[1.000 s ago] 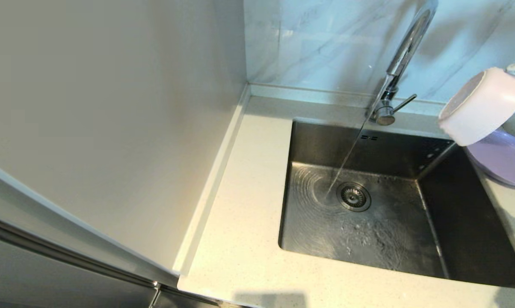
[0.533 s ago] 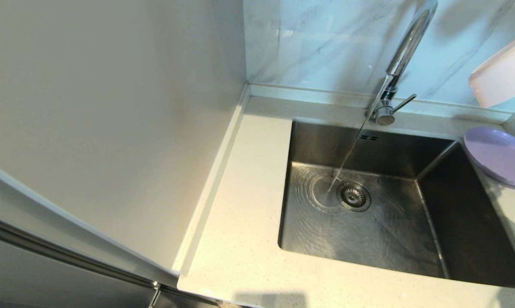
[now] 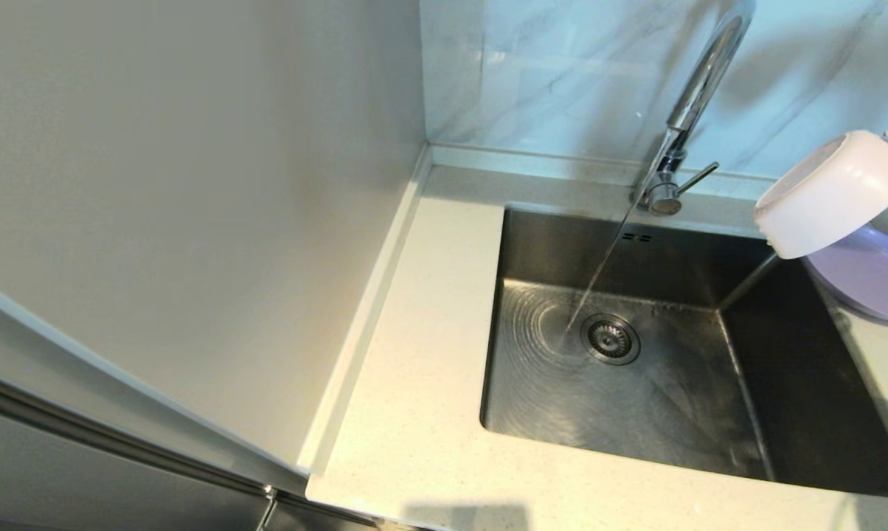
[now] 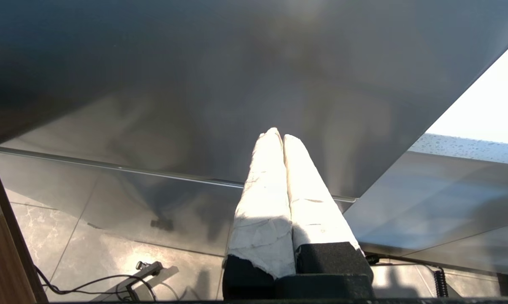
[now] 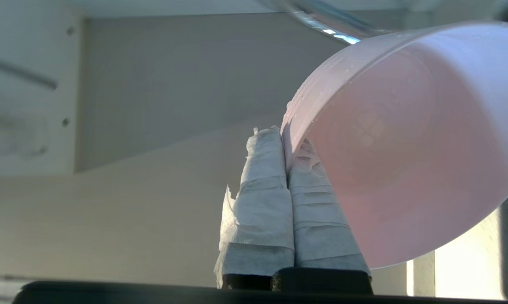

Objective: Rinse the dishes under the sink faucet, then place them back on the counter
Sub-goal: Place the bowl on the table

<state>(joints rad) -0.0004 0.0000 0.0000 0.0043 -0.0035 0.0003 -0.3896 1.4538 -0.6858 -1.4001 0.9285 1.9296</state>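
Speckled cream counter (image 3: 414, 413) surrounding the steel sink (image 3: 813, 398); lilac plate (image 3: 875, 284) resting on its far right corner.

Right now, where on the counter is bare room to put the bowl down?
Free: the counter left of the sink, and the strip in front. Crowded: the right corner, where the plate lies under the held bowl.

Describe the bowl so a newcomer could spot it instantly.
Start at the steel sink and go to its far right corner. There the pale pink-white bowl hangs tilted in the air, its rim pinched by the right gripper. Unlike the flat lilac plate lying below it, it is deep and held aloft.
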